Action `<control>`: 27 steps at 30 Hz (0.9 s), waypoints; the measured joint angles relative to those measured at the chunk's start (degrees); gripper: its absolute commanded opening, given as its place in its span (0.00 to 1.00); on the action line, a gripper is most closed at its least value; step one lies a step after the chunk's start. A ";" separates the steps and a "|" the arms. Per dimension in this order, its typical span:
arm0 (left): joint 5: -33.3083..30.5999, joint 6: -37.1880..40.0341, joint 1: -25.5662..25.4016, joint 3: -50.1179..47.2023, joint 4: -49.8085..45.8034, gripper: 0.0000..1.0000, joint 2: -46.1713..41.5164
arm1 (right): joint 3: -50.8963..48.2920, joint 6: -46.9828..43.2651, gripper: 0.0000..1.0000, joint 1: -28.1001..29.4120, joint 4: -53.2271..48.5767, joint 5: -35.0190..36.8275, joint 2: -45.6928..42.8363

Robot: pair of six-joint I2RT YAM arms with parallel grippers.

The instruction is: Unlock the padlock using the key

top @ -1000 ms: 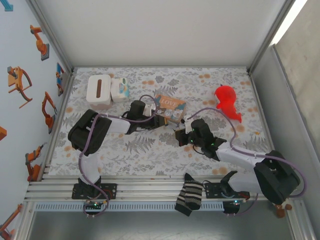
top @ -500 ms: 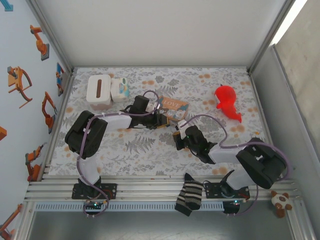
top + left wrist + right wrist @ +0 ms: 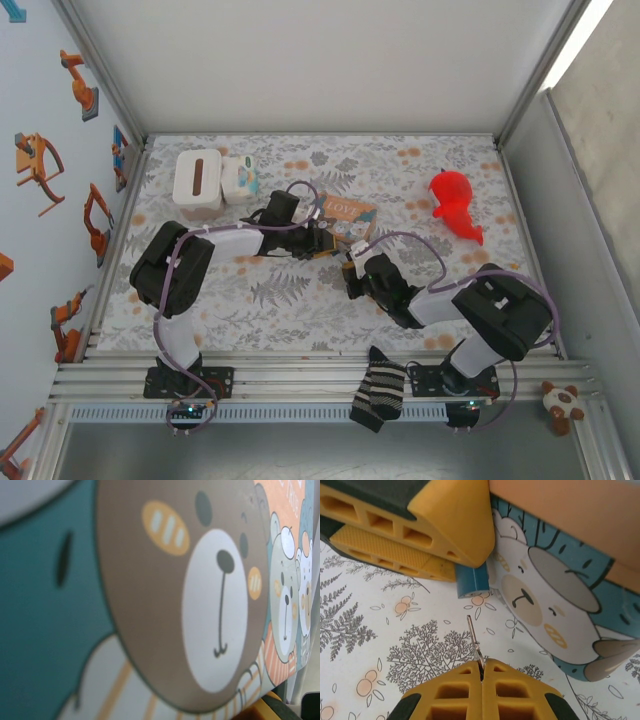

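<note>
Right wrist view: right gripper (image 3: 481, 669) had its yellow fingers pressed together, pinching the key (image 3: 476, 645) by its base. The thin blade stood out past the tips, slightly tilted, pointing at the padlock (image 3: 472, 580). Its tip stopped just short of the blue body; a strip of table (image 3: 370, 630) showed between them, so no contact.

Left gripper (image 3: 462, 565) came in from the upper left of the same view. Its jaws were closed down on the padlock, with only the blue end sticking out below the fingertips. Shackle hidden inside the grip. The padlock sat low over the table, right beside the bear-printed side of the LOVE box (image 3: 560, 605); whether it touched the box I could not tell.

Left wrist view: the box's bear print was very close and blurred, with one yellow finger (image 3: 272, 707) at the lower right corner.

Top view: both grippers met near the table's middle, at the near side of the box, the left arm reaching in from the left and the right arm folded low from the near right. Key and padlock were too small to make out here.

A white tissue box (image 3: 197, 180) and a small carton (image 3: 240, 178) sat by the far left corner. A red toy (image 3: 455, 205) lay toward the far right. A striped sock (image 3: 380, 395) hung over the near edge rail.
</note>
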 measured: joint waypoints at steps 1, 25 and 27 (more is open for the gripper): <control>0.00 0.00 0.00 0.00 -0.04 0.28 0.00 | 0.00 0.00 0.00 0.00 0.33 0.20 0.00; 0.00 0.00 0.00 0.04 -0.07 0.27 0.00 | 0.00 0.00 0.00 0.00 3.91 1.07 1.88; 0.00 0.00 0.00 0.07 -0.07 0.27 0.00 | 0.00 0.02 0.00 0.00 4.31 1.11 1.90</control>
